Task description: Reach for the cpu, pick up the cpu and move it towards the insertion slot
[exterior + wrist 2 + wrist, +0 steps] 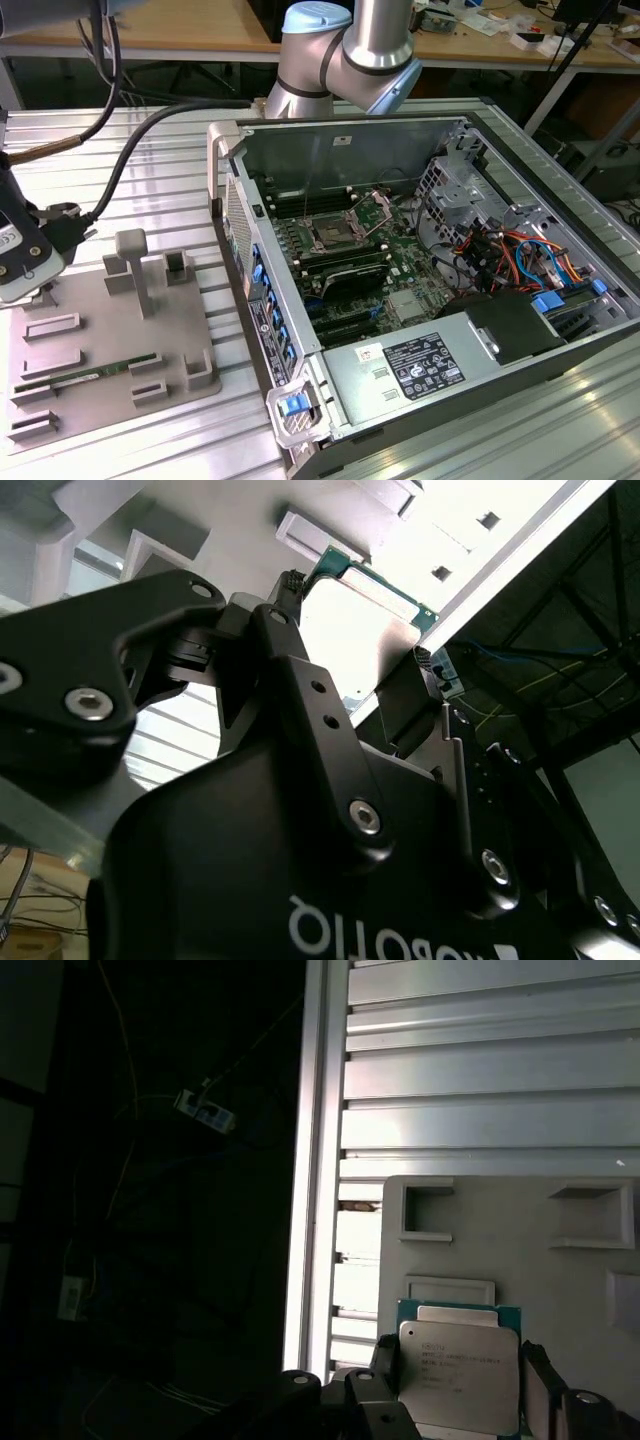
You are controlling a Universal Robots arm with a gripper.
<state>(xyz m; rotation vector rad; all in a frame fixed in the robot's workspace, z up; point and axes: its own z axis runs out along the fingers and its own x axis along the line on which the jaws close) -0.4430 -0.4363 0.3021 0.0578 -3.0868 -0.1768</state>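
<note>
The gripper (460,1358) straddles the cpu (456,1385) over a grey fixture plate (110,335), chip held flat w/ 1 edge cropped in the first wrist view. The insertion slot (330,236) sits well apart, toward the exterior view's right, inside the PC case (340,140). Clamped or slack? Clamped, and the chip is lifted.

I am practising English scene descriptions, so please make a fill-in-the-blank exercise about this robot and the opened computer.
1. The pincer is at the cpu, whose silvery top has a ____ rim.
2. The insertion slot is inside the open computer case, while the cpu is ____ it.
3. The grey tray lies on the exterior view's ____ of the case.
Missing words: green; outside; left.
</note>
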